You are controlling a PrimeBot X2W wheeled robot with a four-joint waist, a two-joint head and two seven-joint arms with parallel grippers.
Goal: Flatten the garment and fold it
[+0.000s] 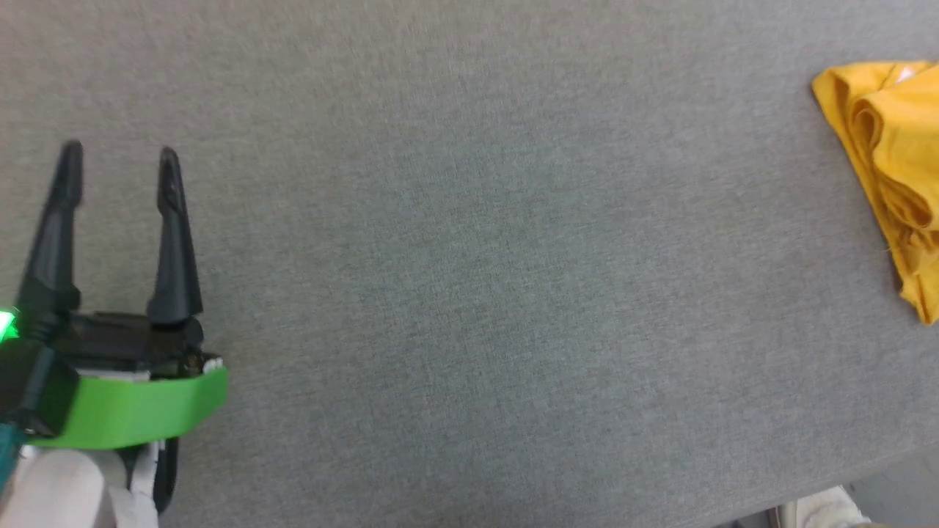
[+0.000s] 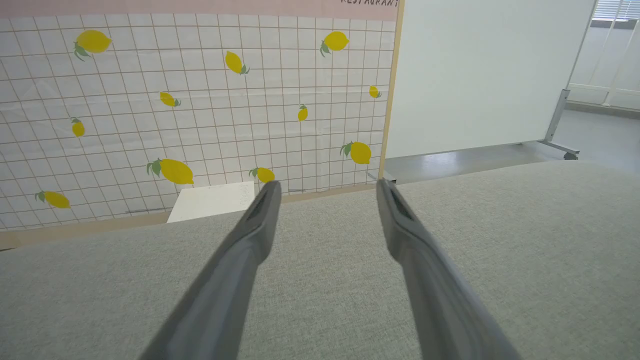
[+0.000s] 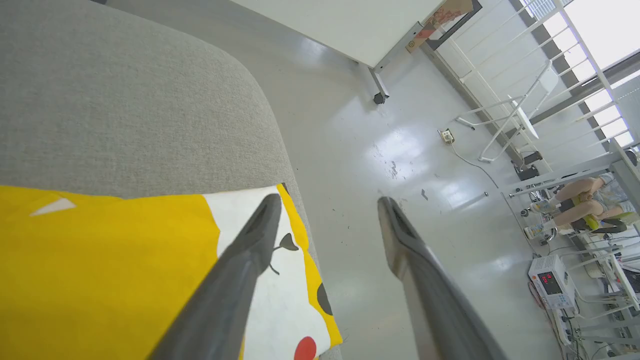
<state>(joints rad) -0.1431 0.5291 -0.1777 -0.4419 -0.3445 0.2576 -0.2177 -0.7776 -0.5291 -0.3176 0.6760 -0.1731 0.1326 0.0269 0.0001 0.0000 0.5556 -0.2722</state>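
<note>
Yellow garment [image 3: 100, 270] lies at the right corner of the grey table [image 1: 469, 293], its white patch with black marks and a red dot right at the table edge, floor [image 3: 400, 150] just beyond; from the head view it looks bunched in thick folds, partly cut by the frame. Right gripper [image 3: 328, 201] hovers above it, jaws spread wide, nothing pinched, one finger over the white patch, the other out over the floor. Left gripper [image 1: 120, 152] also spread and empty, held above bare table, well apart from the garment. Farther back a lemon-print backdrop [image 2: 200, 100] and a white board [image 2: 480, 75]; a seated person [image 3: 580, 200] far off. Risks: cloth sits so near the edge that a sideways pull could drag it off; a pinch into the stacked folds could take several layers and block flattening; left arm faces a long reach
</note>
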